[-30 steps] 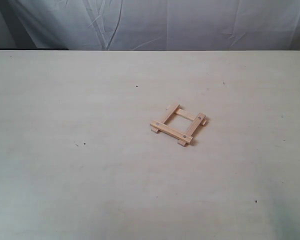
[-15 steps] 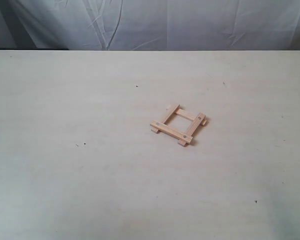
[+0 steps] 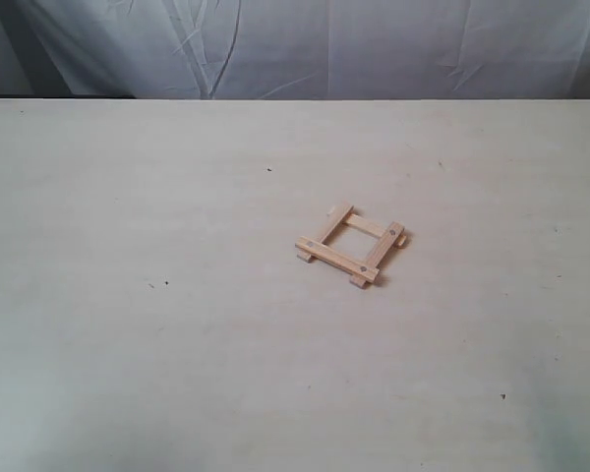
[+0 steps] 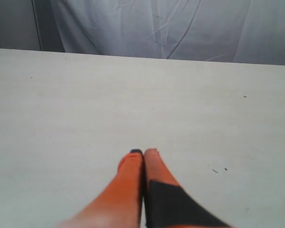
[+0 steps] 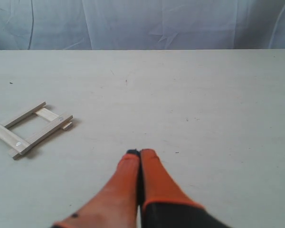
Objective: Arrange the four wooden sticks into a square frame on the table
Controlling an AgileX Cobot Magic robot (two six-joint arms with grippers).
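Observation:
The four wooden sticks lie together as a small square frame on the table, right of centre, with ends overlapping past the corners and dark holes at the corners. The right wrist view shows the same square frame off to one side. My right gripper is shut with nothing between its orange fingers, well apart from the frame. My left gripper is shut too, over bare table. Neither gripper shows in the exterior view.
A wrinkled pale cloth backdrop hangs behind the table's far edge. A few tiny dark specks dot the tabletop.
A small dark shape at the left edge of the exterior view one second ago has gone. The frame has not moved.

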